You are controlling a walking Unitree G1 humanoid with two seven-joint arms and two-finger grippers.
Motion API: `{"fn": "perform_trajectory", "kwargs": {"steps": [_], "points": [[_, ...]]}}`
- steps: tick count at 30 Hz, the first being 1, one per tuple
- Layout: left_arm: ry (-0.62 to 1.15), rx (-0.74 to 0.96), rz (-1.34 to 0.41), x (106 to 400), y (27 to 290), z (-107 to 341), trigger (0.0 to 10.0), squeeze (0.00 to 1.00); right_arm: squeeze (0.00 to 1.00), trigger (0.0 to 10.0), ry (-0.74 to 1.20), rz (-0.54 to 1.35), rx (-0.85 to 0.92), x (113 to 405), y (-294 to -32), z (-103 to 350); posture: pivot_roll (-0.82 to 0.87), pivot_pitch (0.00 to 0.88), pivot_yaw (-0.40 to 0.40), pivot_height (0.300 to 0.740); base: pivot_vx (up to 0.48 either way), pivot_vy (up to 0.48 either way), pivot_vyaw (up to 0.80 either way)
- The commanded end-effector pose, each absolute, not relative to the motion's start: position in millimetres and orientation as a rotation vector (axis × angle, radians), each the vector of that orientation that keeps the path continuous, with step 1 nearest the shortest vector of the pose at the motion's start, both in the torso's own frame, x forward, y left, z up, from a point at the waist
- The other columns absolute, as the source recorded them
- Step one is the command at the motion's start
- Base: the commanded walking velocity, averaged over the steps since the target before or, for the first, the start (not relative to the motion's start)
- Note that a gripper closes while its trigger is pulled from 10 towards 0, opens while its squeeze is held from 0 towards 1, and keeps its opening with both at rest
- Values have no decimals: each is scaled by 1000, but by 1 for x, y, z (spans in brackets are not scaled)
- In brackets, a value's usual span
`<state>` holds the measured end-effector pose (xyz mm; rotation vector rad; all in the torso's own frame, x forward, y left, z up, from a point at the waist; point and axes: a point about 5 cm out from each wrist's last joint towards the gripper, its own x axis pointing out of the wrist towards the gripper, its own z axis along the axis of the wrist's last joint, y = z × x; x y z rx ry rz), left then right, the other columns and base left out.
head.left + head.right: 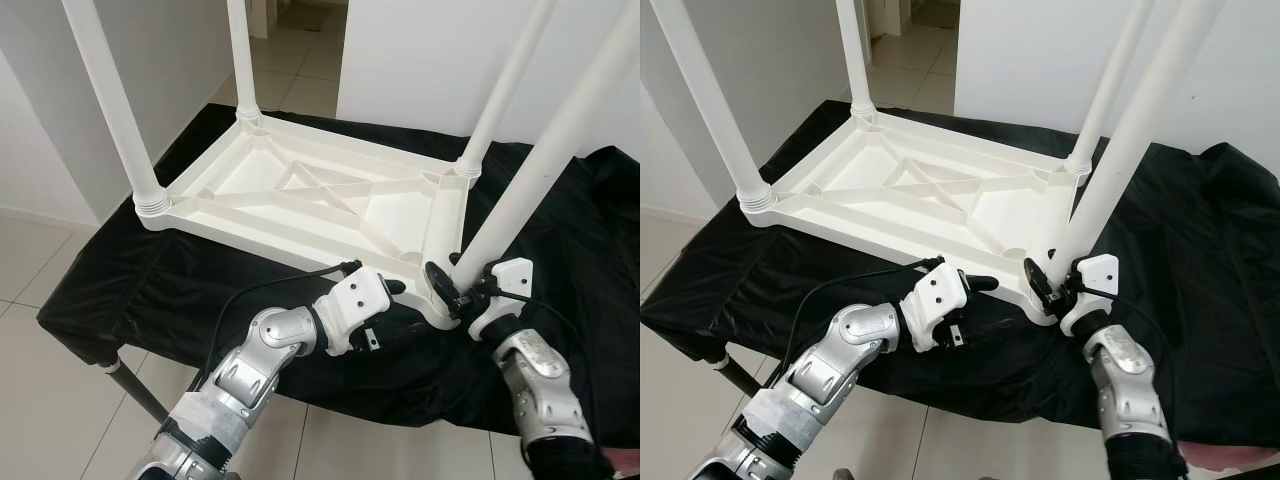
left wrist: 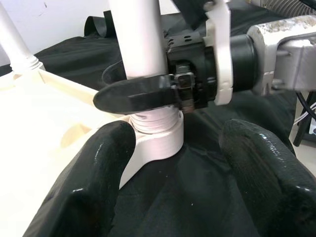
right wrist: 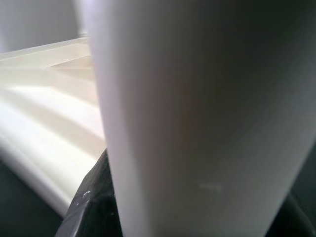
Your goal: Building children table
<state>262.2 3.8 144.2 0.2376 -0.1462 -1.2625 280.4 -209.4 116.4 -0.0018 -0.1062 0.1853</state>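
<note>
A white plastic children's table point(image 1: 300, 190) lies upside down on a black cloth point(image 1: 170, 280), its legs pointing up. My right gripper point(image 1: 462, 285) is shut on the near-right leg point(image 1: 540, 160) just above its corner socket point(image 2: 158, 140). One of its black fingers point(image 2: 133, 95) crosses the front of that leg point(image 2: 138, 39). The right wrist view sits tight against the leg point(image 3: 197, 123). My left gripper point(image 1: 388, 300) is open just left of that corner, low over the cloth, and holds nothing. Its two fingers point(image 2: 98, 173) stand wide apart facing the socket.
Three other legs point(image 1: 110, 100) point(image 1: 240, 60) point(image 1: 505, 90) stand upright at the remaining corners. The cloth covers a low stand with a dark metal leg point(image 1: 130, 385). Tiled floor point(image 1: 40, 400) lies at the left and front, white walls behind, a doorway at the back.
</note>
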Motion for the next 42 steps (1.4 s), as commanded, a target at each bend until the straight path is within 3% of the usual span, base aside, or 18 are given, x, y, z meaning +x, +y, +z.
{"fn": "perform_trajectory", "kwargs": {"steps": [1, 13, 17, 31, 32, 33, 34, 42], "points": [[-142, 258, -1289, 261, 1, 142, 10000, 0, 0, 10000, -63, 54, 46, 279, -215, 110, -96, 0, -13, 740, 0, 0, 0], [-146, 260, -1295, 260, -1, 142, 10000, 0, 0, 10000, -53, -276, 84, 273, -203, 109, -93, 0, -23, 740, 0, 0, 0], [-150, 256, -1294, 259, -3, 142, 10000, 0, 0, 10000, -35, -504, 163, 271, -191, 106, -83, 0, -34, 740, 0, 0, 0], [-149, 255, -1292, 258, -2, 141, 10000, 0, 0, 10000, -38, -492, 176, 270, -180, 108, -76, 0, -38, 740, 0, 0, 0], [-150, 256, -1293, 258, -2, 141, 10000, 0, 145, 10000, -42, -487, 174, 269, -179, 109, -76, 0, -38, 740, 0, 0, 0], [-150, 256, -1293, 258, -2, 141, 10000, 0, 145, 10000, -42, -487, 174, 269, -179, 109, -76, 0, -38, 740, 0, 0, 0], [-149, 256, -1293, 258, -2, 141, 10000, 0, 1000, 10000, -50, -478, 181, 268, -178, 110, -76, 0, -38, 740, 0, 0, 0], [-148, 254, -1292, 257, -1, 141, 10000, 0, 1000, 10000, -89, -437, 148, 265, -185, 114, -77, 0, -38, 740, 0, 0, 0]]}}
